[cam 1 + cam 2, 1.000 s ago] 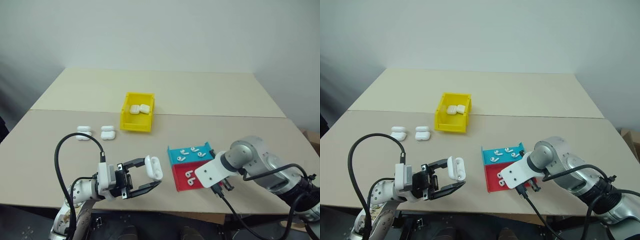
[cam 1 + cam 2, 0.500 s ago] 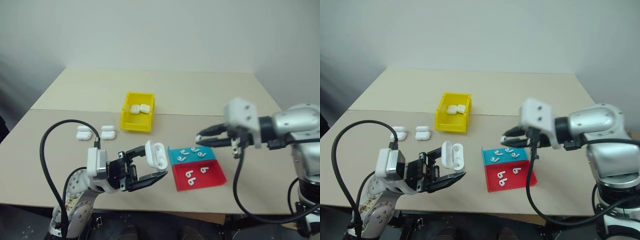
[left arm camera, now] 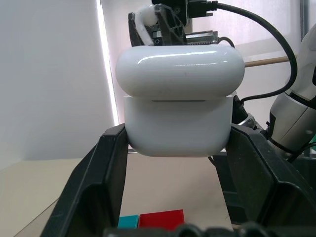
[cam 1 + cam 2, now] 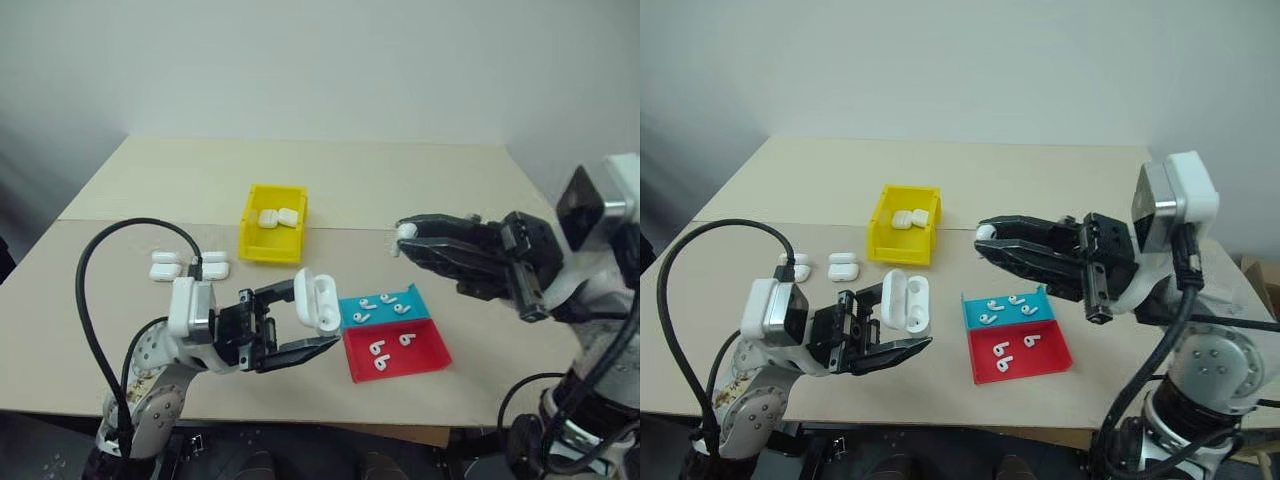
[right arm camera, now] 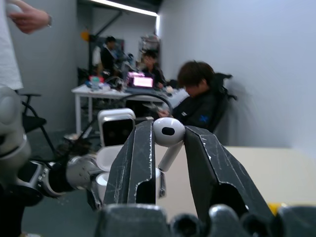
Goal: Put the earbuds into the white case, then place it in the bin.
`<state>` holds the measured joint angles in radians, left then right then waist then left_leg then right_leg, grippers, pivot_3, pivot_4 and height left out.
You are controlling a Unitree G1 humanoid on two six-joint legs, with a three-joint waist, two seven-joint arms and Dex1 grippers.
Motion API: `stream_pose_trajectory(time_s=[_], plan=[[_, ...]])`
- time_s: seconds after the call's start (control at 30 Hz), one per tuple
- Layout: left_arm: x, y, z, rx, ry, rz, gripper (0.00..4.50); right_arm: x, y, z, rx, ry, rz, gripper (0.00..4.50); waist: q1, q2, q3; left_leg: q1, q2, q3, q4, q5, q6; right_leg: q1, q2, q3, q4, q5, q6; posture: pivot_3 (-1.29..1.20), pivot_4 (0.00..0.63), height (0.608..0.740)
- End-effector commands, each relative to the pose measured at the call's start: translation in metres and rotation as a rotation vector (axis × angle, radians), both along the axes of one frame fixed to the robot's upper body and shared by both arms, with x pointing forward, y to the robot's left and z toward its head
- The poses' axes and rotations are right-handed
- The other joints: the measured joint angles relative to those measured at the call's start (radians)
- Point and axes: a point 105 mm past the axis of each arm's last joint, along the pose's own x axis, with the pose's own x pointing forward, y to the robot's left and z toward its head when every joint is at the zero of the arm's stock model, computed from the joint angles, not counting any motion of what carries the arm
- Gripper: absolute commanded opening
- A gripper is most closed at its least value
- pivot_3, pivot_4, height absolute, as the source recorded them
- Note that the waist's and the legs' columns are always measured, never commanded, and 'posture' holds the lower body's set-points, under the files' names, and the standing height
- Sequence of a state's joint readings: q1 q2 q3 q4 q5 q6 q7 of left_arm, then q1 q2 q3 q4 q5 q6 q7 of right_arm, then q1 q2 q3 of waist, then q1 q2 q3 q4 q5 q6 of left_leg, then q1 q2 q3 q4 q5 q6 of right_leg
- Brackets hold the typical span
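No lettering, number, brand or sign can be read anywhere — not on the white case (image 3: 180,98), the earbud (image 5: 168,133), the yellow bin (image 4: 272,237), the teal tray (image 4: 385,305) or the red tray (image 4: 397,349). A small pale mark sits on a seated person's dark top (image 5: 203,118) in the right wrist view — too blurred to make out.

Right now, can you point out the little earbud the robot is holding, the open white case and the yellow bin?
earbud (image 5: 169,131): right wrist view, on its rounded head.
white case (image 4: 908,302): right eye view, on its body.
yellow bin (image 4: 270,248): left eye view, on its front wall.
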<state>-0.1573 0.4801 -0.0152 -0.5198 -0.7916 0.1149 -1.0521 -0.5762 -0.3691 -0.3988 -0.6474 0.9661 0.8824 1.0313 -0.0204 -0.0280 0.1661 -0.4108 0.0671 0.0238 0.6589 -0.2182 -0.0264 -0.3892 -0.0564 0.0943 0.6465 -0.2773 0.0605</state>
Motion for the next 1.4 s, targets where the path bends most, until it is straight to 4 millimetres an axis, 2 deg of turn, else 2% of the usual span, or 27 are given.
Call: stream_pose_trajectory(time_s=[0.03, 0.23, 0.43, 1.03, 1.4], plan=[[-0.004, -0.001, 0.009, -0.012, -0.030, -0.020, 2.73, 0.000, 0.010, 0.002, 0.046, -0.067, 0.035, 1.01, 0.000, 0.000, 0.000, 0.000, 0.000, 0.000, 0.000, 0.000, 0.000, 0.000, 0.000, 0.000, 0.000, 0.000, 0.000, 0.00, 0.150, 0.740], [-0.004, -0.002, 0.008, -0.012, -0.029, -0.023, 2.73, 0.011, 0.029, -0.007, 0.027, -0.116, 0.064, 1.01, -0.001, 0.000, 0.000, 0.000, 0.000, 0.000, 0.000, 0.000, 0.000, 0.000, 0.000, 0.000, 0.000, 0.000, 0.000, 0.00, 0.150, 0.740], [-0.004, -0.003, 0.007, -0.010, -0.024, -0.020, 2.73, 0.011, 0.038, -0.015, -0.011, -0.148, 0.098, 1.01, 0.001, 0.000, 0.000, 0.000, 0.000, 0.000, 0.000, 0.000, 0.000, -0.001, 0.000, 0.000, 0.000, 0.000, 0.000, 0.00, 0.150, 0.740], [-0.004, -0.005, 0.005, -0.009, -0.031, -0.017, 2.73, 0.015, 0.042, -0.025, -0.055, -0.214, 0.077, 1.01, 0.002, 0.000, 0.000, 0.000, 0.000, 0.000, 0.000, 0.000, 0.000, -0.001, 0.000, 0.000, 0.000, 0.000, 0.000, 0.00, 0.150, 0.740], [0.000, -0.004, 0.004, -0.001, -0.046, -0.012, 2.73, 0.018, 0.044, -0.038, -0.113, -0.246, 0.057, 1.01, 0.003, 0.000, 0.000, 0.000, 0.000, 0.000, 0.000, 0.000, 0.000, -0.001, 0.000, 0.000, 0.000, 0.000, 0.000, 0.00, 0.150, 0.740]])
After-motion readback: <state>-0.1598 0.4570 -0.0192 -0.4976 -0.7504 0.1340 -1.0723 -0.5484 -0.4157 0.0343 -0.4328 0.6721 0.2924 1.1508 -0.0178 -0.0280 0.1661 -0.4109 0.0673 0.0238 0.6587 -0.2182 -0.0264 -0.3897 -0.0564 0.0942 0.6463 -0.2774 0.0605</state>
